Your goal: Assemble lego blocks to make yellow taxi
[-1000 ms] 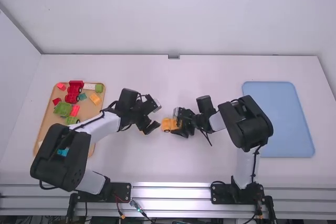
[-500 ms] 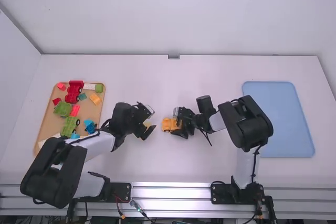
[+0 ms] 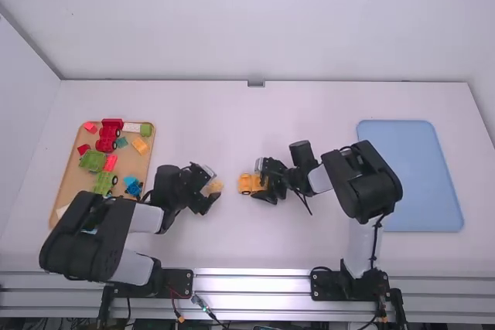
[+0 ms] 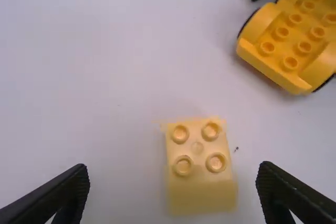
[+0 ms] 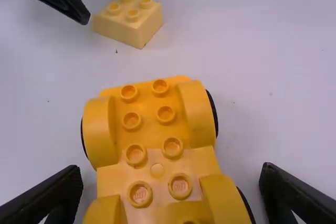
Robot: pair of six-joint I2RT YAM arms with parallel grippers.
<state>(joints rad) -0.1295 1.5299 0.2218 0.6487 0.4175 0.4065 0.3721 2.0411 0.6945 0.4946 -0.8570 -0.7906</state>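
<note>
- The left hand [image 3: 209, 188] is spread wide over the table [image 3: 255, 125], a pale yellow four-stud block [image 4: 197, 161] between its fingers in the left wrist view, with space on either side; the hand is not pinching it
- In the right wrist view, one finger of the left hand comes in just beside that block, which sits studs up
- The right hand [image 3: 261, 182] is also spread, its two fingers astride a yellow-orange wheeled chassis [image 5: 147, 124]; narrow gaps show between the chassis and the fingertips, so I see no pinch there
- The chassis is upright, with studs along its middle, curved fenders at its sides and black wheels under them; one end sticks out from the right hand toward the left hand
- The pale yellow block and the chassis are apart, the block lying between the chassis and the body of the left hand
- Beyond the left hand, on the side away from the right hand, a tan tray [image 3: 139, 166] carries loose pieces: a red wheeled piece [image 3: 108, 138], a green wheeled piece [image 3: 106, 183], an orange block [image 3: 140, 144] and a blue piece [image 3: 132, 185], among others
- Well apart from the right hand, on its far side from the left hand, lies a light blue tray [image 3: 410, 175]
</note>
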